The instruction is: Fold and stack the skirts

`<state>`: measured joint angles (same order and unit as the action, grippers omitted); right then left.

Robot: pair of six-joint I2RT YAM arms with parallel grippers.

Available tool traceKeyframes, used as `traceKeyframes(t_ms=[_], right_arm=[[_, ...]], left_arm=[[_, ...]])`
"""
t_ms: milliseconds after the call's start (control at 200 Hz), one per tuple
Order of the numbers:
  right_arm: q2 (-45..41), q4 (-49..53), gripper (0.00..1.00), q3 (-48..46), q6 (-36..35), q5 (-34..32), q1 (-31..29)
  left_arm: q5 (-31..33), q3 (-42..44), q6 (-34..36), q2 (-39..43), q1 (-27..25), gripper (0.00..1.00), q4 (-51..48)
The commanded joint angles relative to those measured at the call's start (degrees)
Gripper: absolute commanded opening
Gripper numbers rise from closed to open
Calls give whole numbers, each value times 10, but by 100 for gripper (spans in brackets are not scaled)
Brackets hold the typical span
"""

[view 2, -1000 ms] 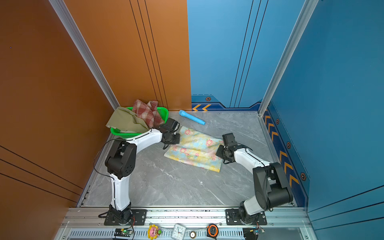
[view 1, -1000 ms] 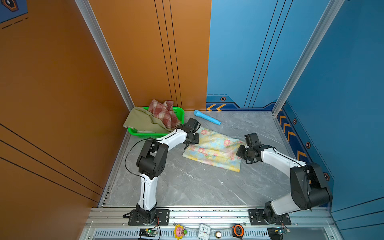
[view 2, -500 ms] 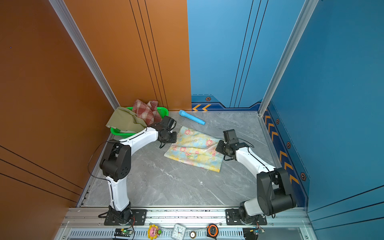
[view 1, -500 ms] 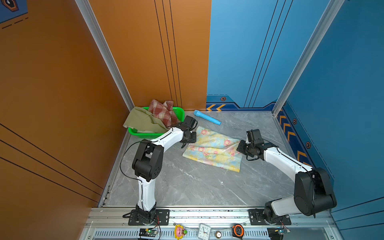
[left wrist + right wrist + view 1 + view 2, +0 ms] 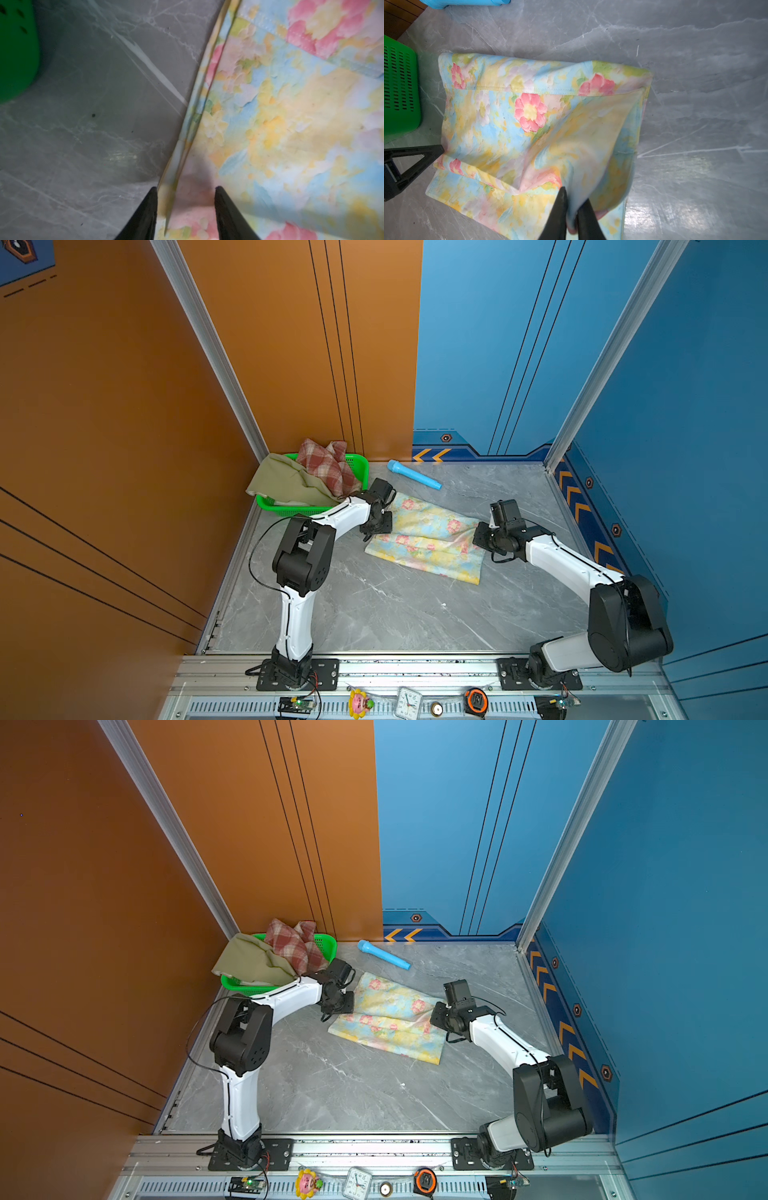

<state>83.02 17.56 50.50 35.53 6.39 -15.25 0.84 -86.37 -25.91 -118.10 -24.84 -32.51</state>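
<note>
Right wrist view: the right gripper is clenched on a raised fold of the pastel blue-yellow cloth skirt with pink flowers, whose remainder spreads flat ahead of it on the grey marbled tabletop. Left wrist view: the left gripper stands released, its 2 fingers straddling the skirt's hemmed edge. Beside that gripper, in a top view, a green plastic mesh basket holds the red-and-cream plaid skirt and the plain olive-green skirt; a light-blue plastic tube lies past that gripper, apart from the cloth
</note>
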Motion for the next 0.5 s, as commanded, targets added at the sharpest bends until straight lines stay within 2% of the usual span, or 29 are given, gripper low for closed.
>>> traceKeyframes(t_ms=[0, 25, 75, 150, 496], right_arm=[[1, 14, 14, -12, -13, -8, -3], [1, 14, 14, -13, -13, -8, -3], [3, 12, 13, -15, -13, -9, -3], [2, 11, 13, -19, -14, -8, -1], [-18, 11, 4, -20, -32, -12, 21]], left_arm=[[-11, -8, 0, -21, 2, 36, -16], [-14, -11, -2, -23, 1, 31, -16], [-18, -17, -2, -27, -2, 15, -16], [-20, -24, -3, -30, -8, 0, -16], [-19, -53, 2, 8, -1, 0, -24]])
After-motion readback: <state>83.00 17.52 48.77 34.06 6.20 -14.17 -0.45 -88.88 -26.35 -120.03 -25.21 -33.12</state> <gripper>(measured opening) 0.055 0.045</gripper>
